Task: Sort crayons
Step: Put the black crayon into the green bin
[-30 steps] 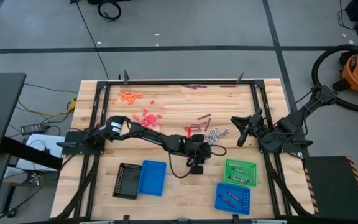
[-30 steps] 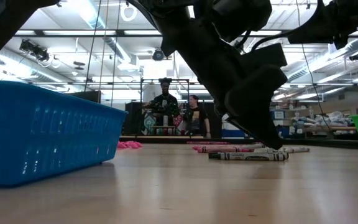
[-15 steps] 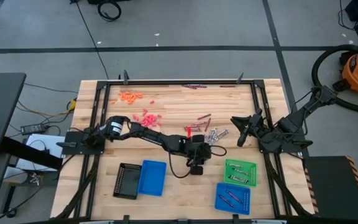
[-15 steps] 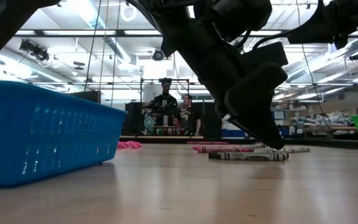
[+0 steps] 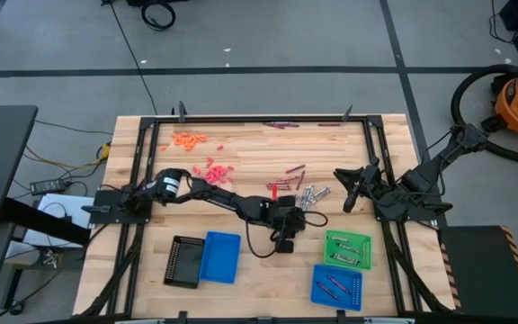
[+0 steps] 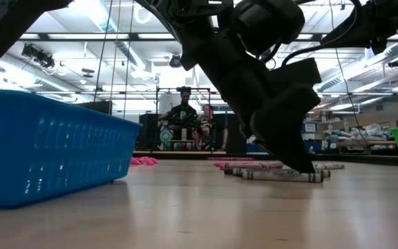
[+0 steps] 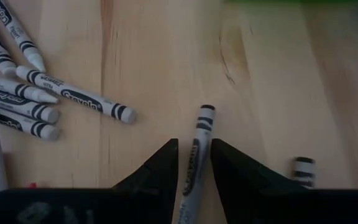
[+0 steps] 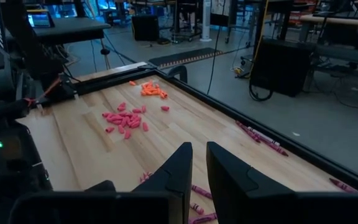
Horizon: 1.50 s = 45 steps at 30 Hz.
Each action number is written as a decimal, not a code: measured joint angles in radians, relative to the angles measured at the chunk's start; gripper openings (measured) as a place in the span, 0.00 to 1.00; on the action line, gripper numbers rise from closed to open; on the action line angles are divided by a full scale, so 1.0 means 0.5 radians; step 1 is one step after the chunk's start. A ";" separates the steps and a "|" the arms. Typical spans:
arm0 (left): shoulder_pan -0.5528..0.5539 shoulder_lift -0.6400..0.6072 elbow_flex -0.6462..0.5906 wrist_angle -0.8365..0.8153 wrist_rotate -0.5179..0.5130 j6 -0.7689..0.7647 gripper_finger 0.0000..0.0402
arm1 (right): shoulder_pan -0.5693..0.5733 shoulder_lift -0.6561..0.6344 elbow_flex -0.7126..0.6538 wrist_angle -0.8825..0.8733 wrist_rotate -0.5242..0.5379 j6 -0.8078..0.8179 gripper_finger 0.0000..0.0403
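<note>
While lying flat, the silver-grey crayon (image 7: 194, 155) runs lengthwise between the left tool's (image 7: 194, 163) part-open fingers.

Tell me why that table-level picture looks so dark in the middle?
In the low view the left arm hangs close to the lens against bright ceiling lights, so it reads as a black silhouette. In the left wrist view, even light shows a silver-grey crayon sharply between the left end effector fingers.

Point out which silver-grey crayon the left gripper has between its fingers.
The silver-grey crayon lying between the left gripper's fingers, apart from the loose cluster of grey crayons beside it.
</note>
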 joint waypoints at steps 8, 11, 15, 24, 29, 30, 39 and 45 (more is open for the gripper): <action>0.021 0.002 0.005 -0.091 0.031 0.130 0.16 | 0.000 0.001 0.000 -0.001 -0.023 0.000 0.14; 0.024 -0.006 0.005 -0.119 0.036 0.146 0.05 | 0.000 0.004 -0.001 -0.001 -0.024 0.000 0.14; 0.035 -0.029 -0.001 -0.149 0.036 0.162 0.04 | 0.000 0.012 0.000 -0.001 -0.040 0.001 0.14; -0.002 -0.159 -0.019 -0.232 -0.152 0.283 0.03 | 0.004 0.015 -0.001 0.076 -0.178 -0.006 0.14; -0.127 -0.237 -0.015 -0.239 -0.186 0.315 0.03 | 0.004 0.104 0.000 0.235 -0.399 -0.075 0.14; -0.154 -0.254 -0.015 -0.233 -0.197 0.325 0.03 | 0.004 0.126 0.000 0.249 -0.395 -0.078 0.14; -0.302 -0.275 -0.011 0.305 -0.305 0.521 0.04 | 0.001 0.148 -0.001 0.360 -0.295 -0.073 0.14; -0.253 -0.244 -0.005 0.770 -0.164 0.567 0.04 | 0.047 0.137 -0.001 0.422 -0.187 -0.111 0.14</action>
